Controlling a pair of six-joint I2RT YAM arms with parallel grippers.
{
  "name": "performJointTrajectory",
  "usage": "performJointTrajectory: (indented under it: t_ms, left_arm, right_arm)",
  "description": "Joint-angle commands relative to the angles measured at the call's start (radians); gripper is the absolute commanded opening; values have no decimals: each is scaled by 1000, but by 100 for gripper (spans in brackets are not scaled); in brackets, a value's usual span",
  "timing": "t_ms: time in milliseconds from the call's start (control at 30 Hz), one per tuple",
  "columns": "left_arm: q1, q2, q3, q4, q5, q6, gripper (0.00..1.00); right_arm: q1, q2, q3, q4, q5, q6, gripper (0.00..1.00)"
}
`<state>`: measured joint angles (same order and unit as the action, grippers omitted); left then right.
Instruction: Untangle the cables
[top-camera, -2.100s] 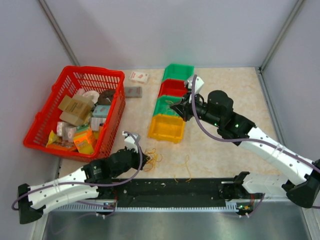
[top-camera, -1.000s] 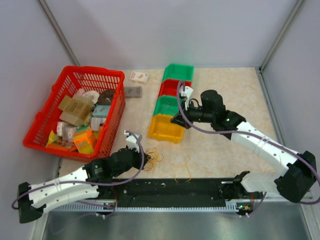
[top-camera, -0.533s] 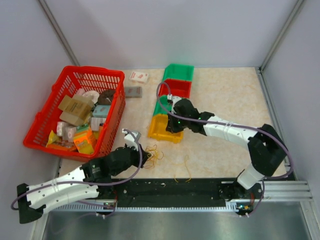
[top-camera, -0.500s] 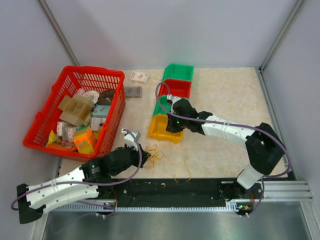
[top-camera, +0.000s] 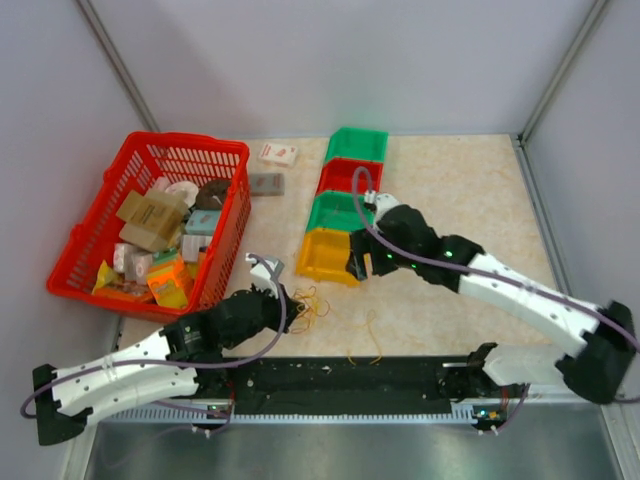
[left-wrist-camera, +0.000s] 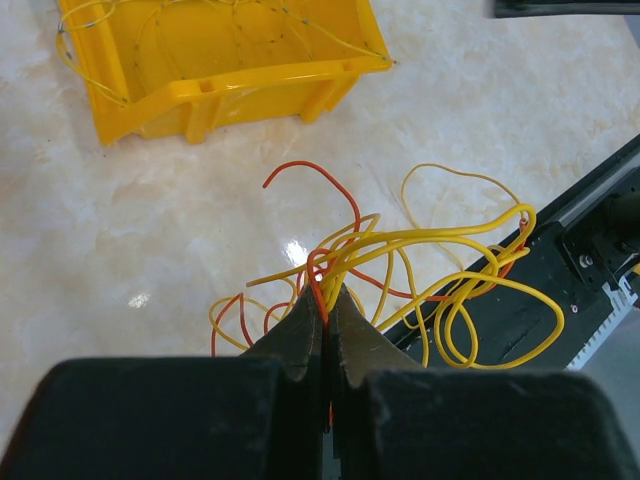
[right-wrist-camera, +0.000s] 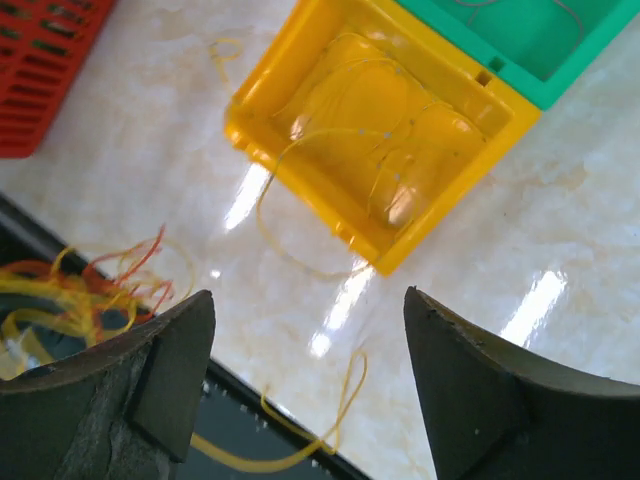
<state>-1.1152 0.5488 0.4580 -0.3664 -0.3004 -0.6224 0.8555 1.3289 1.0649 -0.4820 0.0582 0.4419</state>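
The cables' tangle of yellow and orange loops hangs from my left gripper above the table, seen from above as a small tangle. My left gripper is shut on an orange strand at the tangle's edge, also in the top view as the left gripper. My right gripper hovers over the near right corner of the yellow bin, and the right gripper is open with nothing between its fingers. Thin yellow strands lie in the yellow bin, one drooping over its edge. A single yellow cable lies by the rail.
A red basket full of packets stands at the left. Behind the yellow bin stand a green bin, a red bin and another green bin. Two small packets lie near them. The black rail runs along the near edge.
My right gripper has opened and come down over the near right corner of the yellow bin. The left gripper stays shut at the tangle.
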Motion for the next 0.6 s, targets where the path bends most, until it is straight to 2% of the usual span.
performJointTrajectory:
  t_ms: [0, 67, 167, 267, 367, 400, 433, 500, 533, 567]
  left_arm:
    - [3, 25, 44, 58, 18, 10, 0]
    - [3, 45, 48, 66, 29, 6, 0]
    - [3, 60, 59, 66, 43, -3, 0]
    - [3, 50, 61, 60, 49, -20, 0]
    - [3, 27, 57, 52, 55, -40, 0]
    - [3, 20, 54, 53, 56, -46, 0]
    - [3, 17, 53, 52, 58, -48, 1]
    - [3, 19, 51, 44, 55, -48, 5]
    - [3, 25, 53, 38, 50, -53, 11]
    - [3, 34, 56, 32, 50, -54, 19]
  right_arm:
    - [25, -265, -112, -40, -186, -103, 76]
    - [63, -307, -202, 92, -379, -135, 77]
    - [122, -263, -299, 322, -538, -108, 77]
    - [164, -224, -356, 463, -505, -94, 75]
    - [189, -192, -384, 473, -433, -97, 71]
    - [197, -188, -399, 517, -419, -82, 65]
    - [203, -188, -417, 548, -405, -63, 47]
    - [205, -210, -425, 530, -345, -22, 5]
    - [205, -235, -419, 487, -293, -3, 0]
    - [209, -278, -418, 449, -240, 15, 0]
